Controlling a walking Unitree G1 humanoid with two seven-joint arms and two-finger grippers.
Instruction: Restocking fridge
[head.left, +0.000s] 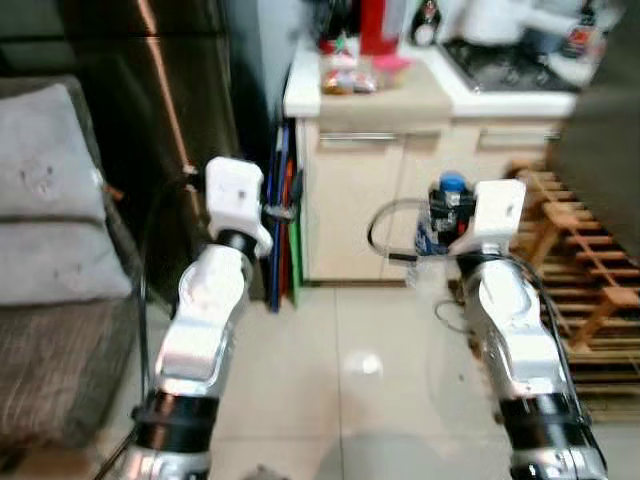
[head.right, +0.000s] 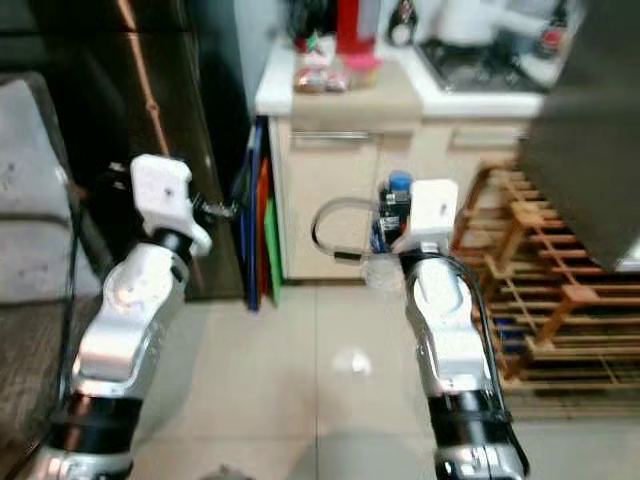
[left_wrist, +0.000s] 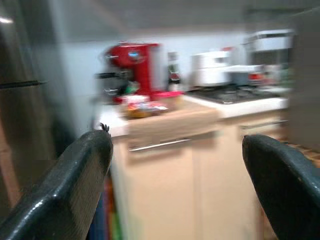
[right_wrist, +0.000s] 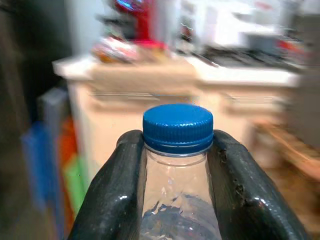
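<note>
The right gripper is clamped on the neck of a clear water bottle, its two black fingers pressed to either side just under the blue cap; no label or writing on it can be read. The left gripper is spread wide and holds nothing. Ahead of both stands a cream cabinet under a counter. On the counter, blurred, sit a packet of food, a red coffee machine and a hob; no brand is legible. The grey fridge rises beyond the right gripper.
</note>
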